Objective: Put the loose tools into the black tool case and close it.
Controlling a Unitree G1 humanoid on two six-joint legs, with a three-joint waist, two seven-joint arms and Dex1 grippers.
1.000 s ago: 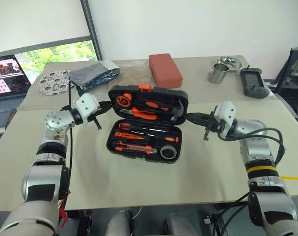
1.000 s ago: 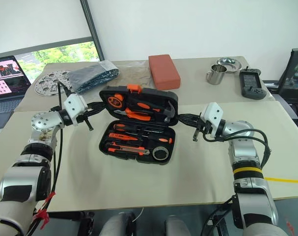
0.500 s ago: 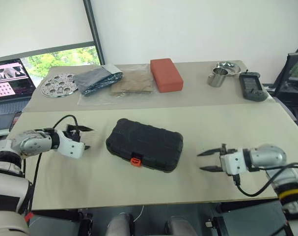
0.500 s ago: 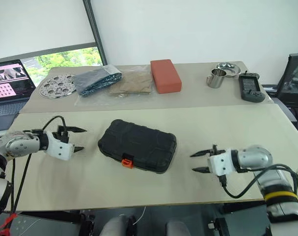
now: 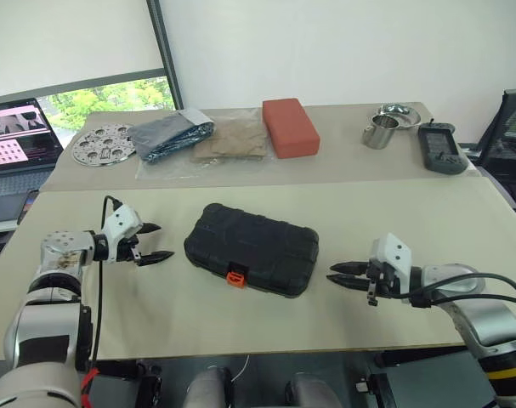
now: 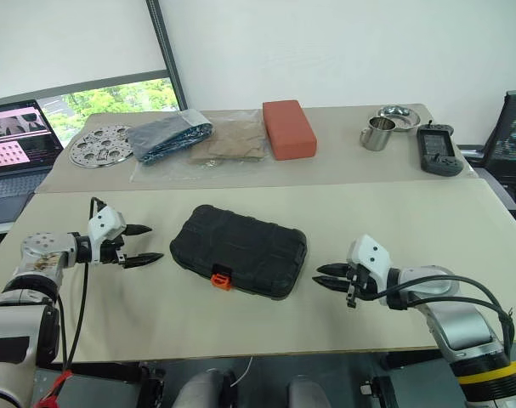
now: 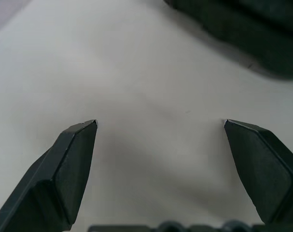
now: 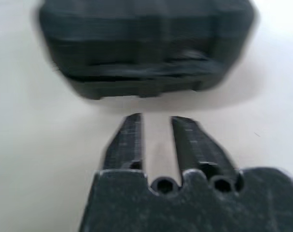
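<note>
The smooth beige counter point(image 5: 240, 323) carried the case point(image 5: 252, 248), a ribbed black plastic clamshell, which lay shut near the front middle, its small orange latch point(image 5: 235, 277) facing the robot. The left gripper point(image 5: 154, 242) hovered just beside the case's left end, its pointed black fingers spread wide and empty. The right gripper point(image 5: 341, 276) sat near the case's right end, its fingers almost pressed together, holding nothing.
</note>
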